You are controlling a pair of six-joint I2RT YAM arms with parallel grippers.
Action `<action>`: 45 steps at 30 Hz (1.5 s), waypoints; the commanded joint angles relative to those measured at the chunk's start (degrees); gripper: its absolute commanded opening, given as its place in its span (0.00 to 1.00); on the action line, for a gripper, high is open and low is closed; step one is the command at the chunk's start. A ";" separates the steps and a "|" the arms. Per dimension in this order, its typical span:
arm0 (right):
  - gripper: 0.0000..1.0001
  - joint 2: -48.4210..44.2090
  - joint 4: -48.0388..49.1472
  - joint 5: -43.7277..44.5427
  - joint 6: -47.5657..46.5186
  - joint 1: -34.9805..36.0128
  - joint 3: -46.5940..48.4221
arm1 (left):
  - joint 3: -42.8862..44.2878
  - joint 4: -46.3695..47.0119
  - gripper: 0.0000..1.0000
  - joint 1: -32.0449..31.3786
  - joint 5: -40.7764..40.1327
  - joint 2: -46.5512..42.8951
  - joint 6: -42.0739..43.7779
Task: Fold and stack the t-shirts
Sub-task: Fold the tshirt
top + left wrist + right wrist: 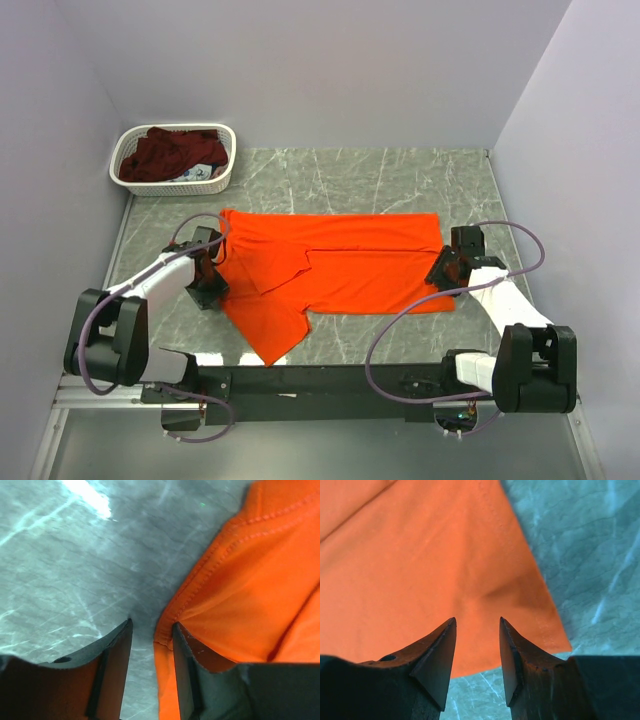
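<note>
On the grey marbled surface [400, 175], the orange t-shirt [340, 265] lies spread between my arms. My left gripper [151, 623] stands parted at its stitched left edge, one finger pressing the cloth. My right gripper [477, 620] stands parted over its right corner, clamping nothing. The maroon t-shirt [165, 155] sits in the white basket [228, 150].

Grey-green marbled table [400, 180], walls close on the left, far and right sides. Orange shirt [350, 265] lies flat across the middle, long way left to right, with layers folded over and a straight fold edge running along its upper part. One flap juts toward the near edge, left of centre. White lattice basket [170, 186] stands in the far-left corner, just beyond the shirt. Far-right part of the tabletop is bare stone pattern.
</note>
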 commanded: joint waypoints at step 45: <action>0.49 -3.83 -11.21 9.59 5.56 -0.35 2.76 | 2.55 -2.29 0.26 2.72 0.63 3.23 6.39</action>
